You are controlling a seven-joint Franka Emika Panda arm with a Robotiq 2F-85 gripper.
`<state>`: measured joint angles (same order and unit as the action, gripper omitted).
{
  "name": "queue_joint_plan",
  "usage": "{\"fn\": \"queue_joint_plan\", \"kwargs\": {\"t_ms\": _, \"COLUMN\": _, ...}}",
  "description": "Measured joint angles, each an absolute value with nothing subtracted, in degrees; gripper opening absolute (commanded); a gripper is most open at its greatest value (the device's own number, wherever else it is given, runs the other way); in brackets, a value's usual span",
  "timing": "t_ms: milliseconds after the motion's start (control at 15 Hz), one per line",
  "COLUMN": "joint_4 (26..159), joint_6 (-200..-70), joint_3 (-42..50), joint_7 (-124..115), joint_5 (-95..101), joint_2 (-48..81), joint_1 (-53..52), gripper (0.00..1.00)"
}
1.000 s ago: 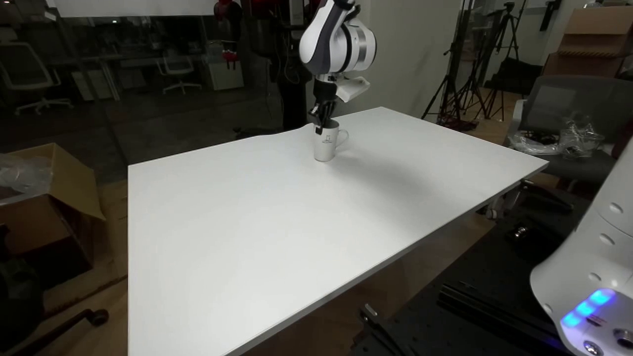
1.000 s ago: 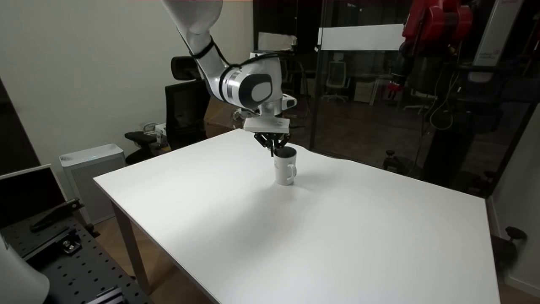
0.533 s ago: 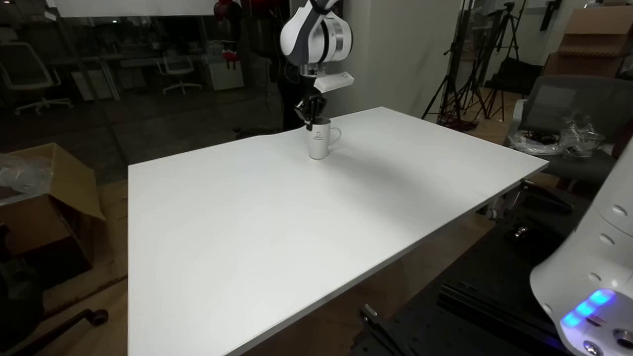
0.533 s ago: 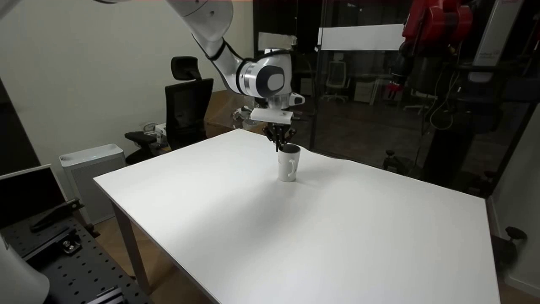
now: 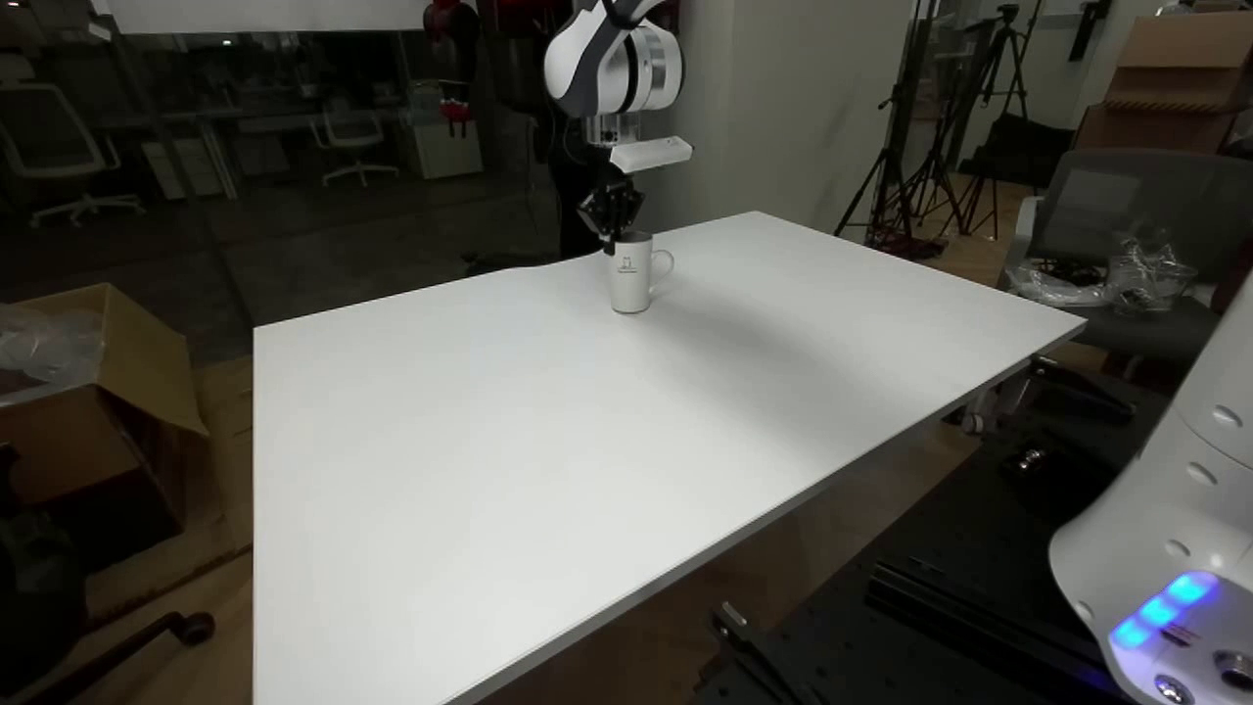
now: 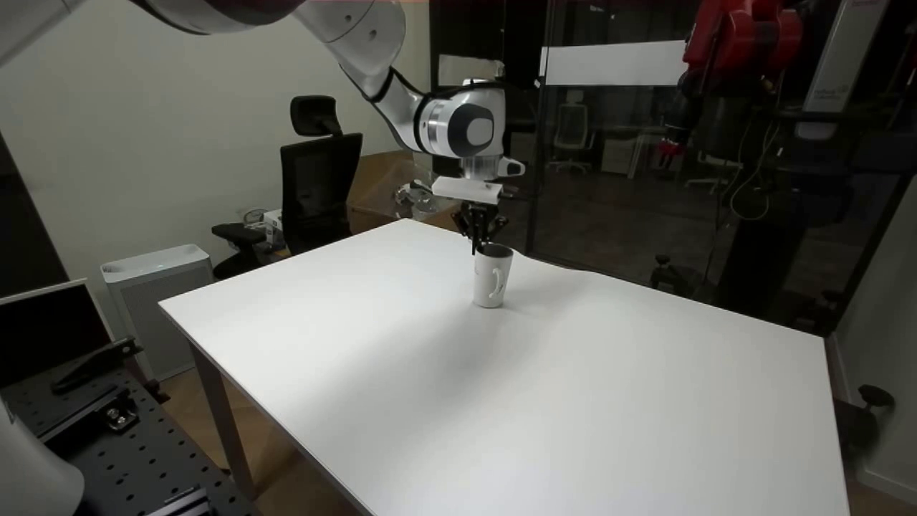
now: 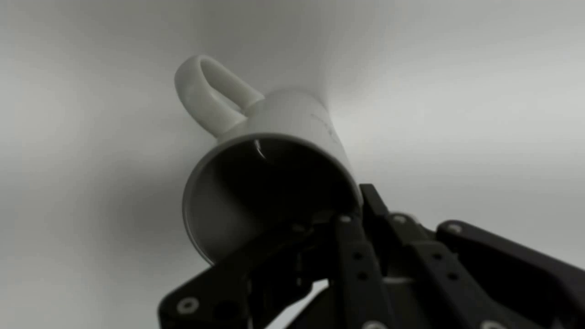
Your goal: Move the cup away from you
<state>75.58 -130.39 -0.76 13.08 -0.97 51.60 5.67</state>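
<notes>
- The cup (image 5: 628,284) is a little farther from my base (image 5: 1165,519) than a second ago; that suits the task, which I judge well along.
- My pincer (image 7: 359,205) is clamped on the cup's rim (image 7: 269,135).
- The cup is near the far edge of the white worktop (image 5: 470,441); whether its bottom touches, I cannot tell.
- Around: a chair (image 6: 319,190), a red robot (image 6: 749,39), an open box (image 5: 98,441).

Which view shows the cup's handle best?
The wrist view: the handle of the cup shows largest there, nothing blocks it, and both its ends are seen meeting the outer wall. Both exterior views show the handle too, unblocked on the cup's side, but much smaller and with little detail.
</notes>
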Motion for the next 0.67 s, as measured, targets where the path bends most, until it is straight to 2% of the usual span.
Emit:
{"fn": "queue_joint_plan", "kwargs": {"t_ms": 67, "joint_4": 74.65, "joint_6": -129.61, "joint_3": -0.76, "joint_7": 12.87, "joint_5": -0.96, "joint_2": 52.04, "joint_1": 5.65, "gripper": 0.09}}
{"fn": "queue_joint_plan", "kwargs": {"t_ms": 533, "joint_4": 74.42, "joint_6": -129.51, "joint_3": -0.82, "joint_7": 13.10, "joint_5": -0.97, "joint_2": 52.18, "joint_1": 5.69, "gripper": 0.09}}
{"fn": "queue_joint_plan", "kwargs": {"t_ms": 600, "joint_4": 74.42, "joint_6": -129.51, "joint_3": -0.82, "joint_7": 13.10, "joint_5": -0.97, "joint_2": 52.18, "joint_1": 5.69, "gripper": 0.02}}
{"fn": "queue_joint_plan", "kwargs": {"t_ms": 667, "joint_4": 74.42, "joint_6": -129.51, "joint_3": -0.82, "joint_7": 13.10, "joint_5": -0.97, "joint_2": 52.18, "joint_1": 5.69, "gripper": 0.02}}
